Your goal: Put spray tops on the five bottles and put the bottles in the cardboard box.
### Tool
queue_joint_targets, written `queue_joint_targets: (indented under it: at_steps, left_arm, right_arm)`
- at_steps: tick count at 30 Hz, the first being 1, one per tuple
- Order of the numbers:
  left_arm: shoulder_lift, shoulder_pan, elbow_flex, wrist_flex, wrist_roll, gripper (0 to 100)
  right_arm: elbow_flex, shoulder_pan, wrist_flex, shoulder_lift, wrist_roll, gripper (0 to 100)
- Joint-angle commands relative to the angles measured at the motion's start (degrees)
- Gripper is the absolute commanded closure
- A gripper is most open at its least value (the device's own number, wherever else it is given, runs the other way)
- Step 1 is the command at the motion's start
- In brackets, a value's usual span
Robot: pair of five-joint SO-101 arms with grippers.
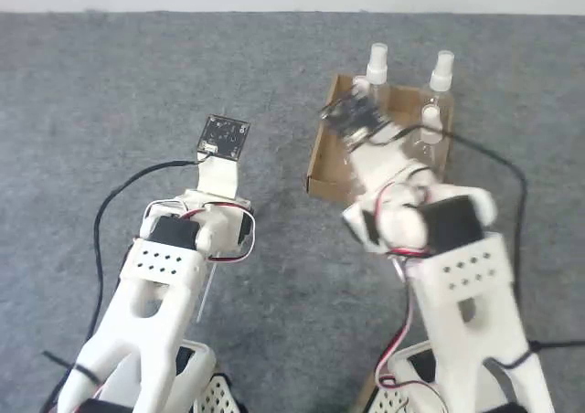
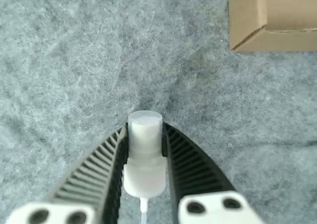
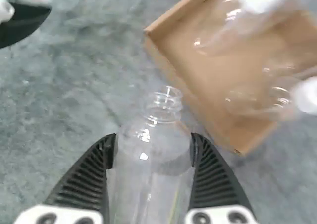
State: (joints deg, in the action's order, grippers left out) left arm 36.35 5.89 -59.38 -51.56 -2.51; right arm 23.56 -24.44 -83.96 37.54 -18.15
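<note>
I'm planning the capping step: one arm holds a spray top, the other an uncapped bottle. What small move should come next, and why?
Probably carry the spray top clamped in the left gripper over to the open neck of the bottle held by the right gripper. That bottle has no top yet, so it isn't ready for the cardboard box nearby.

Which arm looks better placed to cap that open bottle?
Likely left: the left gripper is shut on a spray top, while the right gripper holds the uncapped bottle near the cardboard box.
</note>
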Motion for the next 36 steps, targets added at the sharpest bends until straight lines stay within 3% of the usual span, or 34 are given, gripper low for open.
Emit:
queue_joint_targets:
  at_steps: [1, 15, 36]
  left_arm:
    - [2.29, -0.35, 0.57, 1.58, 0.18, 99]
    - [2.29, -0.26, 0.57, 1.58, 0.53, 99]
    - [2.29, -0.26, 0.66, 1.67, 0.35, 99]
  right_arm:
    - [4.57, -2.51, 6.46, 2.86, 1.14, 99.3]
    - [16.09, -2.86, 15.87, 3.03, 1.23, 99.3]
    - [19.96, -2.86, 16.04, 3.12, 1.14, 99.3]
